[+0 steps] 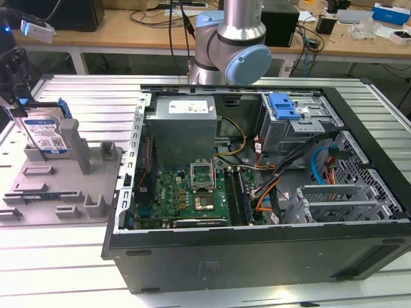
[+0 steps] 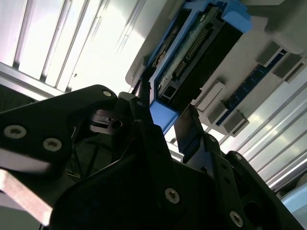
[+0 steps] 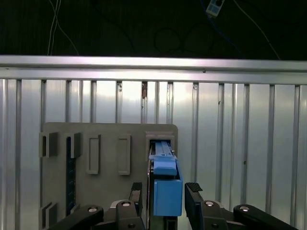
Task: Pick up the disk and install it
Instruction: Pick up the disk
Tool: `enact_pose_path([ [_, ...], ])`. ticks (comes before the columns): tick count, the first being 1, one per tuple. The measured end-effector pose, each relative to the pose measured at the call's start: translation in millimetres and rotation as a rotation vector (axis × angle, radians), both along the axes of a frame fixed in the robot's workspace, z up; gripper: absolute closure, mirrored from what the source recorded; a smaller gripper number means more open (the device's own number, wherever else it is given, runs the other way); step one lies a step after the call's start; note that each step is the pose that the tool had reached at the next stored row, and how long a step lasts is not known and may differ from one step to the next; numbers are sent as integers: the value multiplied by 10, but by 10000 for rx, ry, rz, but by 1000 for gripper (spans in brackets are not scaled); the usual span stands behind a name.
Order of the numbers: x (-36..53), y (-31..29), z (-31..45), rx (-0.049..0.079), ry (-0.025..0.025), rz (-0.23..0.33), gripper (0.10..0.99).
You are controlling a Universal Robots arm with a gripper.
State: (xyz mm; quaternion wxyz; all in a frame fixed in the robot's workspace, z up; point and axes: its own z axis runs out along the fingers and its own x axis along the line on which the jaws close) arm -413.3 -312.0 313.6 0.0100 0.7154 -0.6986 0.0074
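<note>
The gripper [image 3: 164, 189] straddles the upright disk [image 3: 167, 197] in the grey holder [image 3: 108, 135], its fingers [image 3: 193, 190] apart and seemingly not pressing it.

Work surface: ribbed aluminium table [image 1: 70, 256], pale, bright glare along the slats.
Behind: long wooden benches [image 1: 128, 29], white legs, draped with black cables [image 1: 172, 25].
Far corner: blue-and-white box [image 1: 390, 13] on the bench.
Beyond table edge: darkness.

A lab or workshop — open computer case [image 1: 257, 192], cluttered benches [image 1: 128, 29] behind.
</note>
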Motion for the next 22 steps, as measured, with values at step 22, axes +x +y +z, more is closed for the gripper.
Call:
enact_pose_path([
  [22,0,0,-109,-1,1,-13,620],
])
